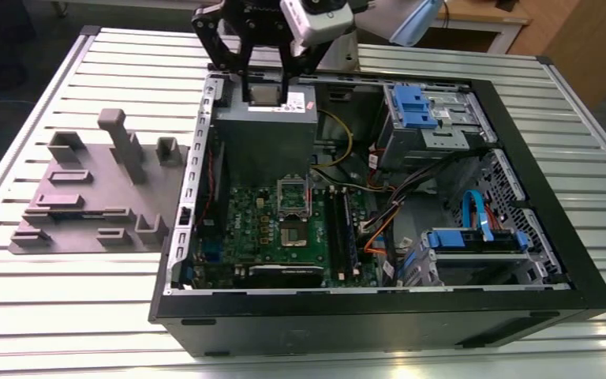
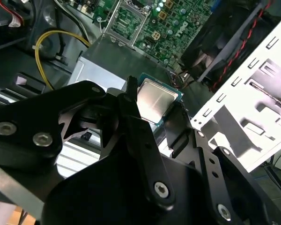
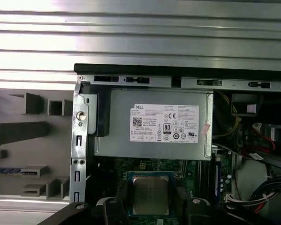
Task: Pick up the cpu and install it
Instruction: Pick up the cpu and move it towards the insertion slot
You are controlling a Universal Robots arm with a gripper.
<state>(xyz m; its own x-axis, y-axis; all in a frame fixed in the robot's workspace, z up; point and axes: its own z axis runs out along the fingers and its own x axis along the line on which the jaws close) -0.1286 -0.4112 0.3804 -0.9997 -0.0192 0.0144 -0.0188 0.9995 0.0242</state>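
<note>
Gripper point(image 1: 265, 84) was clamped narrow on the cpu point(image 2: 154, 101), with fingers point(image 2: 129, 104) on two opposite edges. The cpu hung in the air just above the power supply point(image 3: 154, 124) in a corner of the case point(image 1: 387, 304), well apart from the socket point(image 1: 294, 208).

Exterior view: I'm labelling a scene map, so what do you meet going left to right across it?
Grey fixture blocks → motherboard → drive cage. The gripper holding the cpu overlaps the motherboard's span, so it is left out.
</note>
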